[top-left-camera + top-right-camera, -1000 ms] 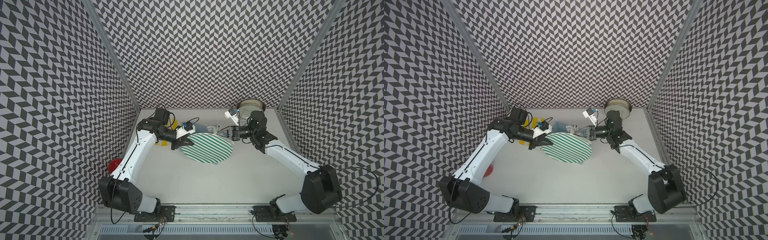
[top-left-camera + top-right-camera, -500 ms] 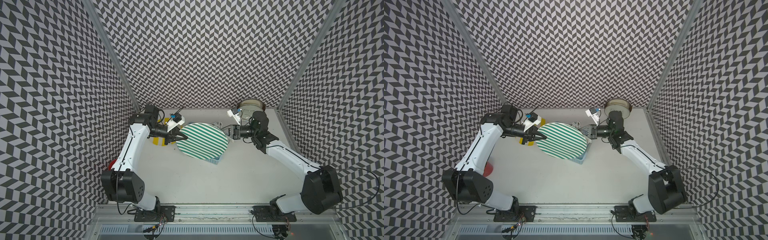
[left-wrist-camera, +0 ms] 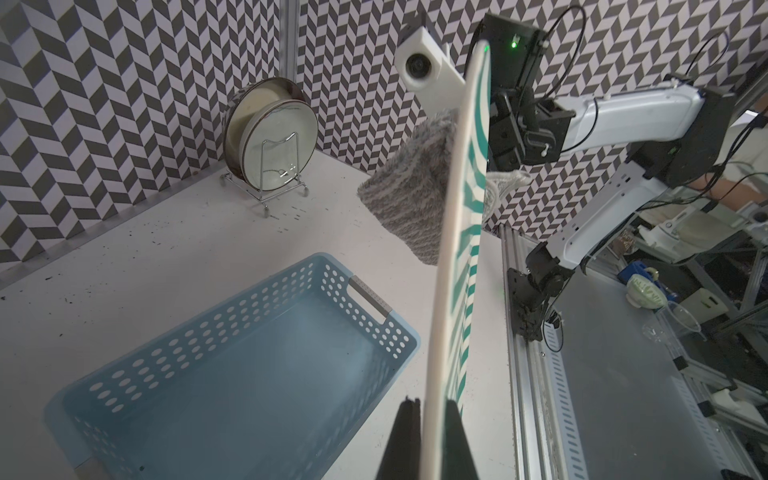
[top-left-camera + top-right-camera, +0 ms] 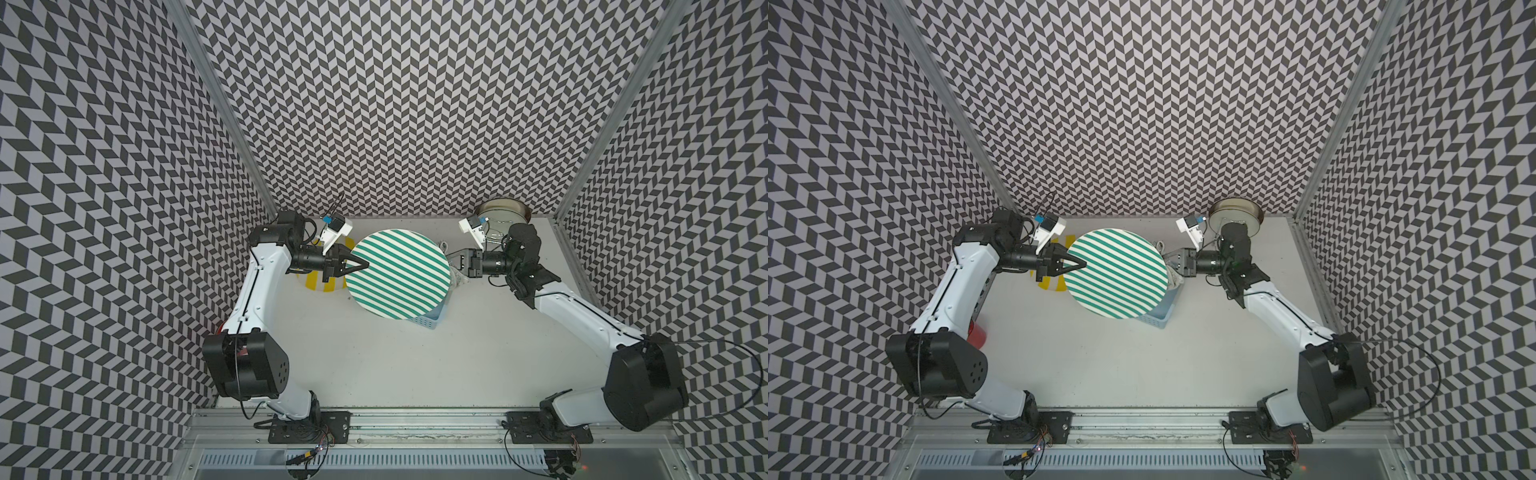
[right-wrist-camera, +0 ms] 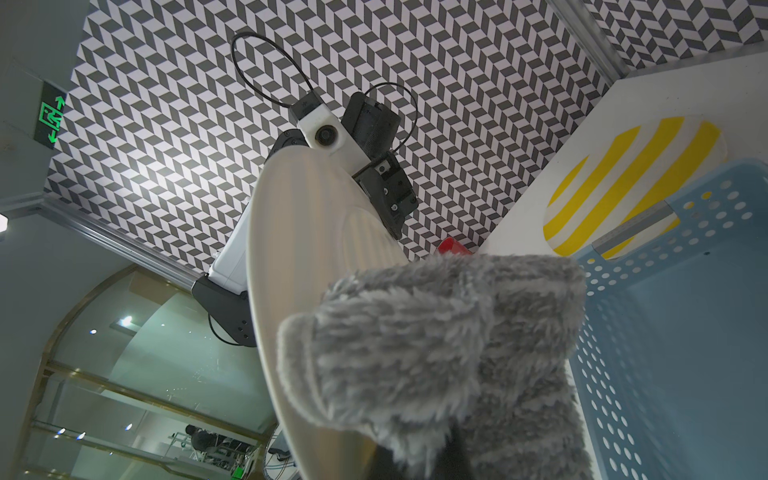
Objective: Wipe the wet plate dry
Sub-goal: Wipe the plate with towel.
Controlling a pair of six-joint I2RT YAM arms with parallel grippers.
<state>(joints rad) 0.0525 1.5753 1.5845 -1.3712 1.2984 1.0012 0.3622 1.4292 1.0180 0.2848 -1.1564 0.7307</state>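
Right gripper (image 4: 456, 266) clamped on grey cloth (image 3: 411, 195), held against plate (image 4: 399, 278) plain side; left gripper (image 4: 363, 264) pinching plate rim

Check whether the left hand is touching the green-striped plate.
Touching. The left wrist view shows the left hand shut on the green-striped plate, its fingers pressed against both faces of the rim.
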